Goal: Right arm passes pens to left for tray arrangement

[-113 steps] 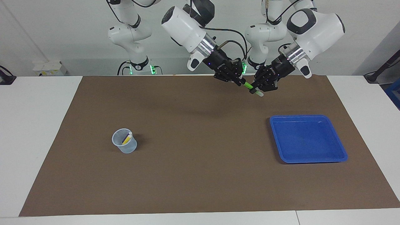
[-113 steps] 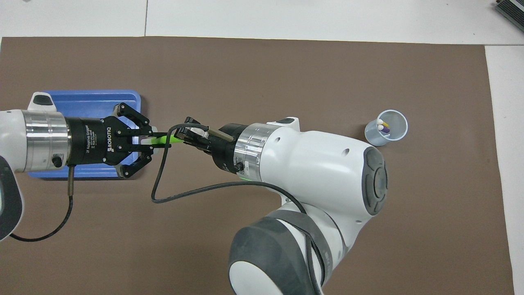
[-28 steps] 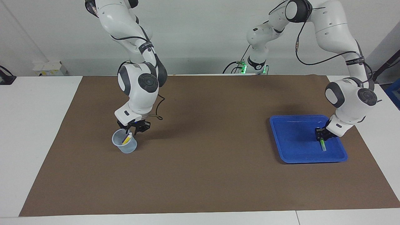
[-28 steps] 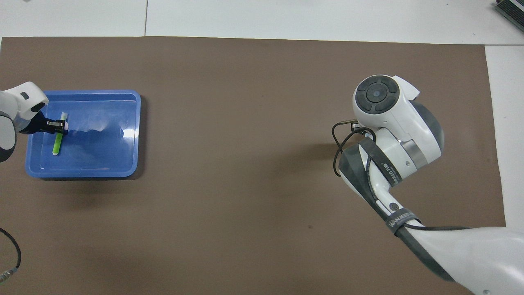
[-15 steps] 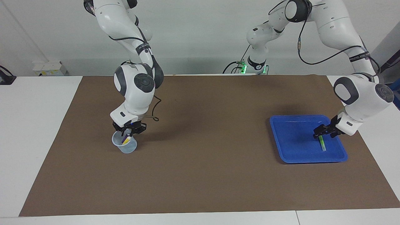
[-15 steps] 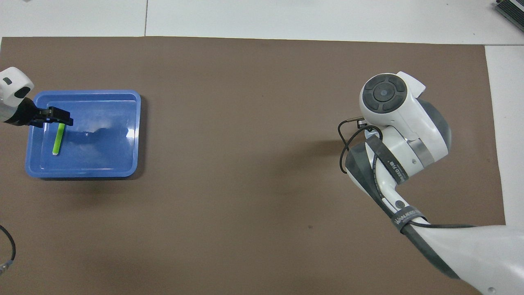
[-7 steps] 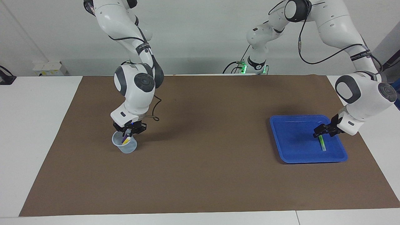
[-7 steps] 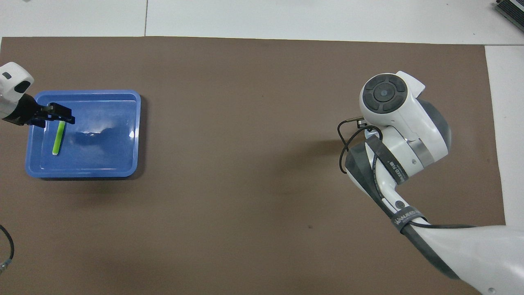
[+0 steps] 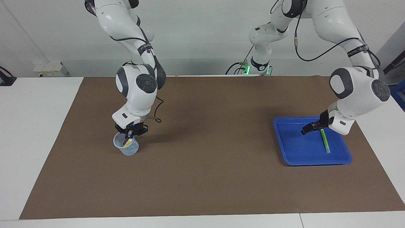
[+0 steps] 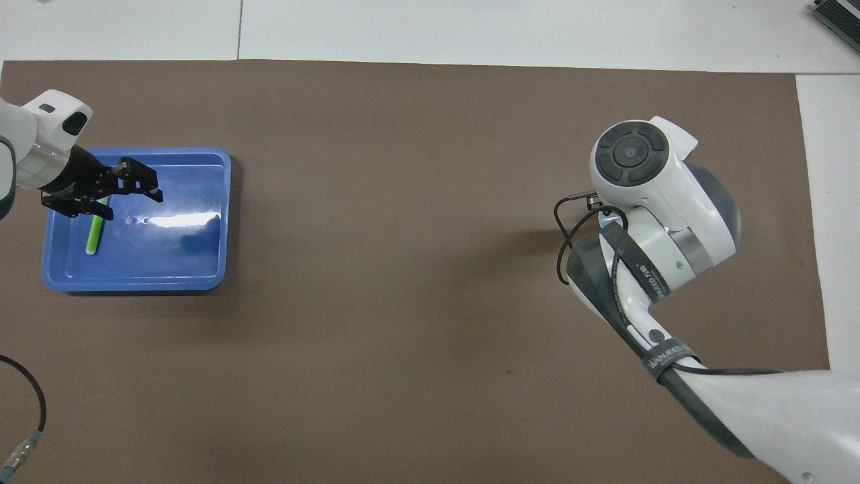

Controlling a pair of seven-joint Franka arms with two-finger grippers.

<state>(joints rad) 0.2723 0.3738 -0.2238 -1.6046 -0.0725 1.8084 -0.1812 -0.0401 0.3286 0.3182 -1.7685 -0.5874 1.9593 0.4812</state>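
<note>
Facing view shows the left end effector [image 9: 308,129] up over the shallow bright blue plastic tray [image 9: 297,152], with its fingers spread apart and nothing between them. Just beside it, a little lower and toward the left arm's end of the worktop, the slim bright green marker pen [image 9: 324,140] lies flat on the tray floor, apart from the fingers. In the overhead view the left end effector [image 10: 138,187] covers the upper end of the green pen [image 10: 95,235], and the tray rim [image 10: 225,222] is seen toward the middle of the worktop from it. The right end effector [image 9: 130,133] hangs directly over the small translucent bluish cup [image 9: 130,150], its tips at the cup's mouth. Its fingers look closed on the slim purple marker pen [image 9: 127,138], which stands inside the cup, and the slim yellow marker pen [image 9: 127,143] leans in the same cup just under the tips. In the overhead view the right arm's wrist hides this end effector and the cup completely. Both the tray and the cup stand on the brown mat [image 9: 205,158] that covers the white worktop [image 9: 38,133].
</note>
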